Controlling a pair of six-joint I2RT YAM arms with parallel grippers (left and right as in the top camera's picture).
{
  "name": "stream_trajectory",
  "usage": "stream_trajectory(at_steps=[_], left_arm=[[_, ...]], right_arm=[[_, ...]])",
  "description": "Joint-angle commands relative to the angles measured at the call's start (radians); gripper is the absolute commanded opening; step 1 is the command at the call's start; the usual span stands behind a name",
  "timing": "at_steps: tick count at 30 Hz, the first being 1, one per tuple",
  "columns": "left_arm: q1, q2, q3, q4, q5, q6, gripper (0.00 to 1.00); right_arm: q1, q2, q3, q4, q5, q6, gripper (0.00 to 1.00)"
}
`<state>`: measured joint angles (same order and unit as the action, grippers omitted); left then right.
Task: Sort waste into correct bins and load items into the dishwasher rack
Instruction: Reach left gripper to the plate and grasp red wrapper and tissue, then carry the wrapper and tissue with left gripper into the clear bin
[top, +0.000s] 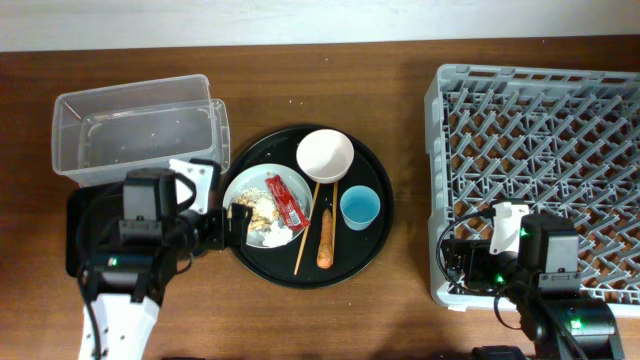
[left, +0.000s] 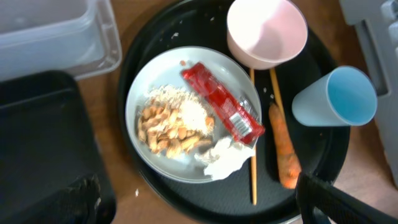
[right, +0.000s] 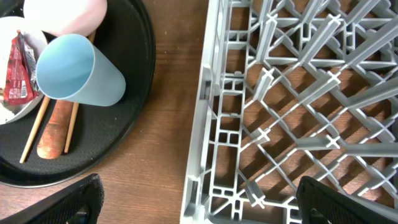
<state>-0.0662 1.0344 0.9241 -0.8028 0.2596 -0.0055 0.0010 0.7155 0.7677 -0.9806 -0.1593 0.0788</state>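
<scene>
Both pairs of jaws stand spread and empty: the left jaws hover at the rim of the plate (left: 138, 87), the right jaws over a corner of the rack (right: 298, 93). On the plate lie a red wrapper (left: 222, 101), a tissue (left: 225, 158) and food scraps (left: 171, 121). The wrapper looks light, thin and slick, best pinched across its middle; the tissue is soft and will crush. The round tray (left: 155, 31) is crowded, the plate likely slippery. The clear tub (top: 130, 130) and black tray (left: 43, 143) sit close by on the table (top: 400, 300).
</scene>
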Motion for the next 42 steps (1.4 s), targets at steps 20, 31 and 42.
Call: stream_trajectory(at_steps=[20, 31, 42], left_arm=[[-0.272, 0.608, 0.017, 0.115, -0.074, -0.010, 0.64], [-0.278, 0.605, 0.035, 0.106, -0.085, -0.010, 0.00], [-0.142, 0.404, 0.305, 0.121, -0.384, -0.010, 0.00]], right_arm=[[0.005, 0.032, 0.023, 0.008, -0.013, 0.008, 0.99], [0.005, 0.032, 0.023, 0.007, -0.013, 0.008, 0.98], [0.005, 0.032, 0.023, 0.007, -0.013, 0.008, 0.98]])
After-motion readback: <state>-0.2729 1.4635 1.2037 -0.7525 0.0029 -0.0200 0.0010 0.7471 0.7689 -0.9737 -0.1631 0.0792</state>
